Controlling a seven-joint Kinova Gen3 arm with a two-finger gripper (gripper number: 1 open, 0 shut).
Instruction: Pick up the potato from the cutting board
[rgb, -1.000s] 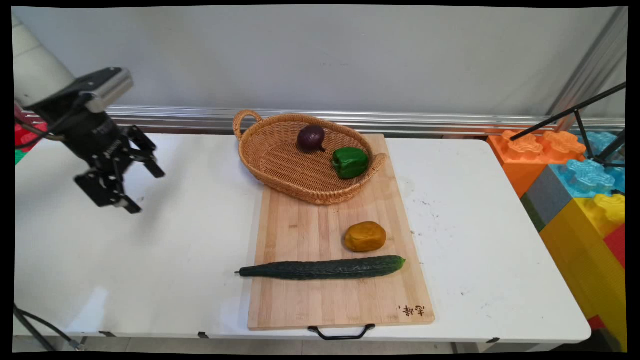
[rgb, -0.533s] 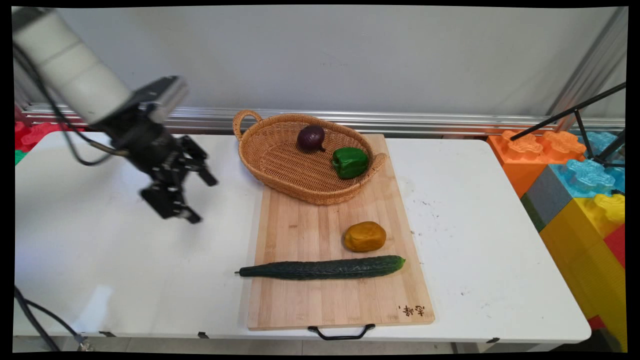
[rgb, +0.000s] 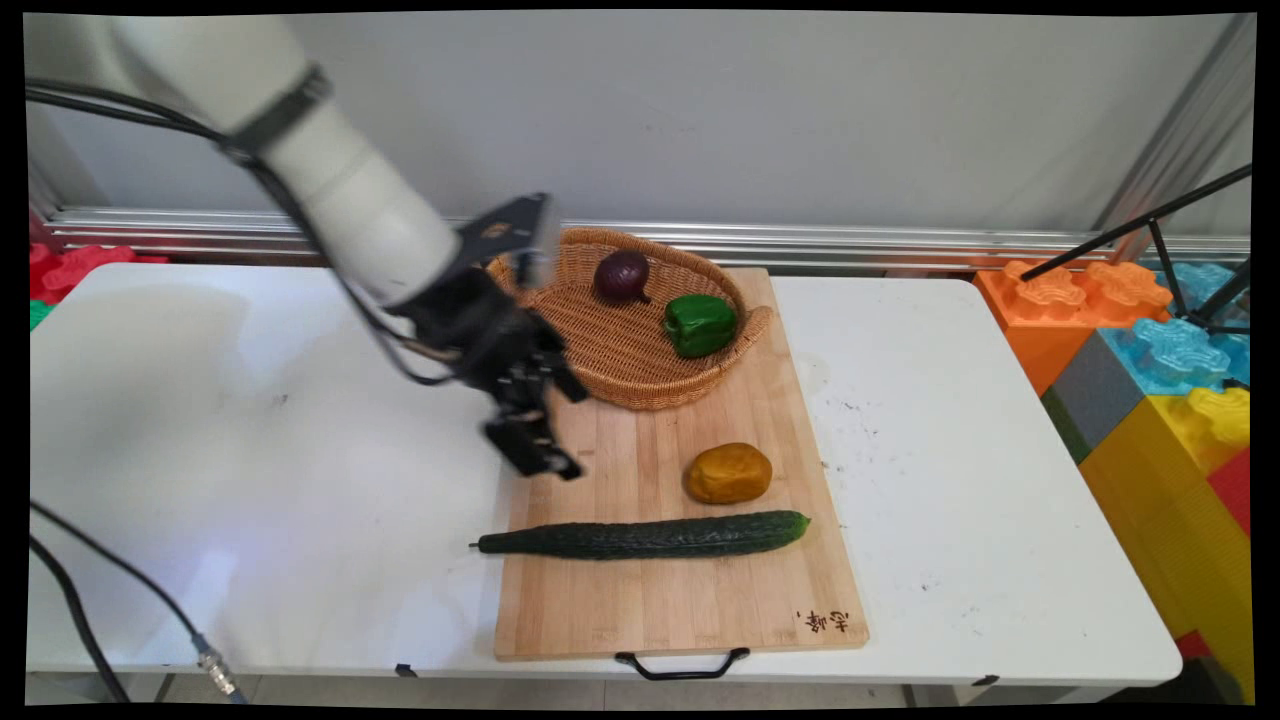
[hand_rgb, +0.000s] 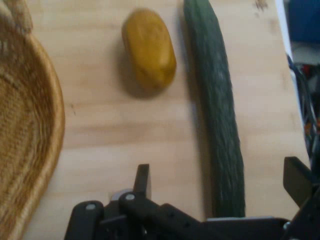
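My gripper (rgb: 574, 432) hangs open and holds nothing, over the left edge of the wooden cutting board (rgb: 680, 610), just in front of the wicker basket (rgb: 620, 395). A long dark green cucumber (rgb: 645, 535) lies across the board nearer the front. Beside it sits a yellow-brown potato-like lump (rgb: 729, 473). In the hand view the gripper (hand_rgb: 220, 180) looks down on the cucumber (hand_rgb: 220, 110), with the lump (hand_rgb: 149, 49) beyond and the basket's rim (hand_rgb: 30, 125) at the left. The basket holds a red onion (rgb: 622, 276) and a green pepper (rgb: 700, 324).
Big coloured toy blocks (rgb: 1150, 370) stand off the table's right end, with a black tripod leg (rgb: 1150, 225) over them. Red blocks (rgb: 70, 265) lie at the far left. Black cables (rgb: 100, 620) trail over the table's near left corner.
The arm has swung right from over the table's left side to the board's left edge, beside the basket. The gripper stayed open. Nothing on the table moved.
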